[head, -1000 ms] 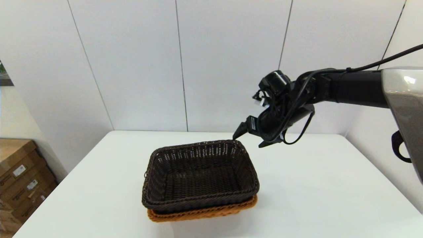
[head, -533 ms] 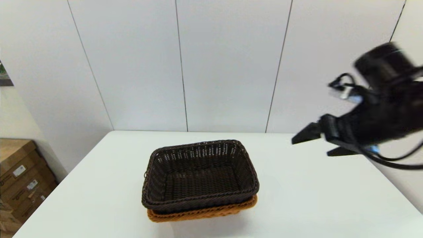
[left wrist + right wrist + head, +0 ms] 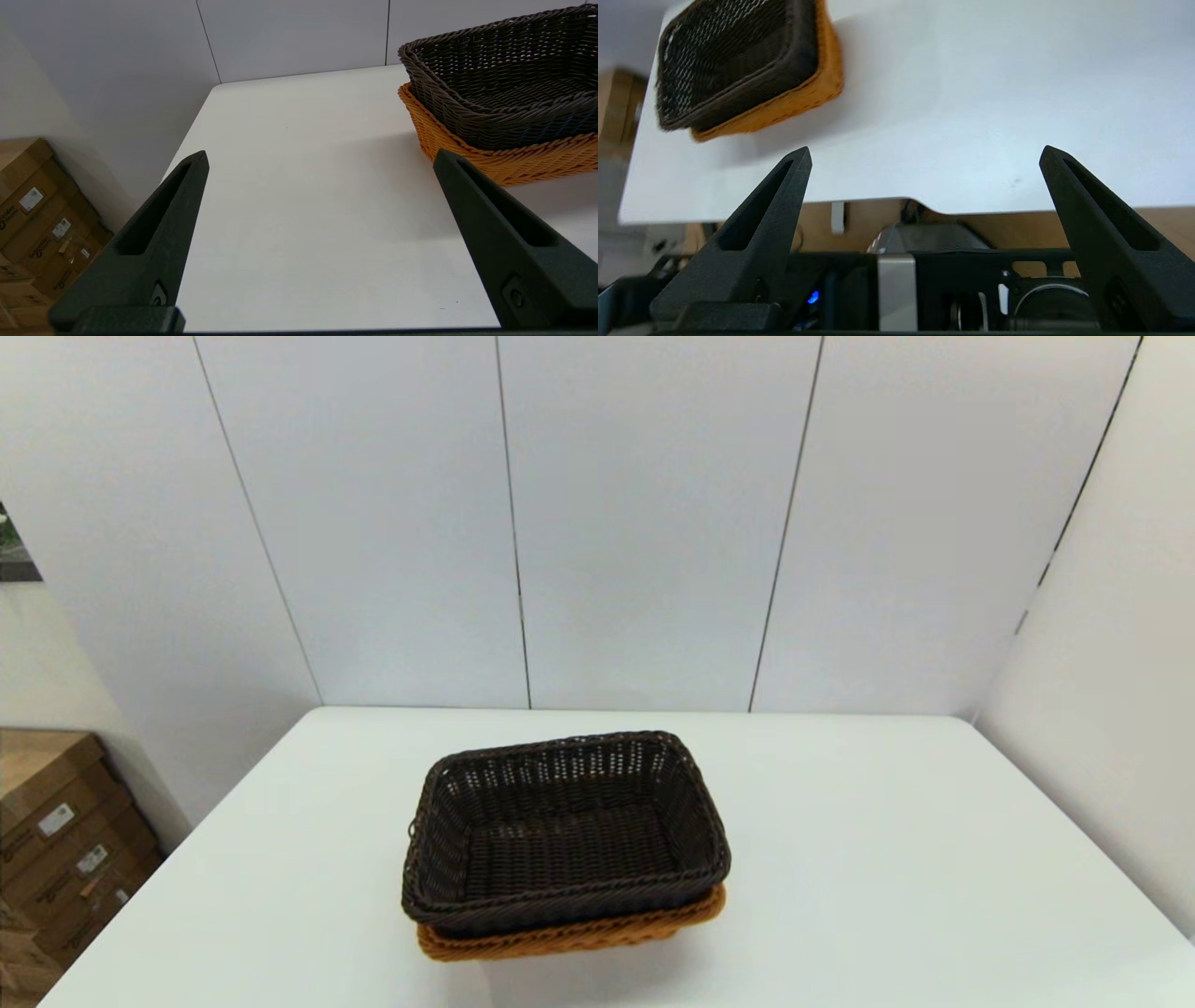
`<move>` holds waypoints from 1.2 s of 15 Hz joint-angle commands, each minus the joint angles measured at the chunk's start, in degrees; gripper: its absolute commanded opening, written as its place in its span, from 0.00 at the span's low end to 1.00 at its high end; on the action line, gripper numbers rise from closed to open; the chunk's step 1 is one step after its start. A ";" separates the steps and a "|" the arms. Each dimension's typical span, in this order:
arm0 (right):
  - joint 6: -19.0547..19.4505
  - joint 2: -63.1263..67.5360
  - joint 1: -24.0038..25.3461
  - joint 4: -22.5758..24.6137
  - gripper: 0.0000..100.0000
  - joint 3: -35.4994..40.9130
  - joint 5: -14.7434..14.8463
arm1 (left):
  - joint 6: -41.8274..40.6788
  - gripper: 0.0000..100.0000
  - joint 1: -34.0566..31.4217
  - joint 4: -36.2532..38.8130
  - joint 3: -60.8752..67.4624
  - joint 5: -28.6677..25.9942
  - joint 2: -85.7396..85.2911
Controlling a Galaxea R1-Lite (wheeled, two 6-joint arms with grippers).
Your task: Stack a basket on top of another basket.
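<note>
Dark brown basket [image 3: 566,835] nested upright inside orange-tan basket [image 3: 569,935], the pair on white table [image 3: 887,859], left gripper [image 3: 320,158] spread wide and empty beside the orange-tan basket, right gripper [image 3: 924,154] likewise spread, empty, well apart from it

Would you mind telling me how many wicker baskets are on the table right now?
2. The dark brown basket sits nested in the orange-tan basket, which rests on the white table near its middle. Nothing suggests a third hidden beneath.
</note>
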State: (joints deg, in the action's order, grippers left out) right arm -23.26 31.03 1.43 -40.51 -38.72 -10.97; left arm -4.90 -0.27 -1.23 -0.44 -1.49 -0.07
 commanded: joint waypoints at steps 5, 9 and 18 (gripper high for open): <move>0.06 -10.02 -2.48 -0.18 1.00 4.35 -2.56 | -0.02 1.00 0.00 0.00 0.00 -0.01 0.07; 1.73 -15.73 -2.57 -0.18 1.00 6.90 -2.30 | -0.02 1.00 -0.08 0.00 0.00 -0.01 0.07; 14.65 -25.22 -1.78 -0.10 1.00 13.67 5.70 | -0.02 1.00 -0.08 0.00 0.00 -0.01 0.07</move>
State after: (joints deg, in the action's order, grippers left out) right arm -12.13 9.07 -0.41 -40.40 -27.31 -9.31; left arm -4.88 -0.27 -1.21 -0.44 -1.48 -0.07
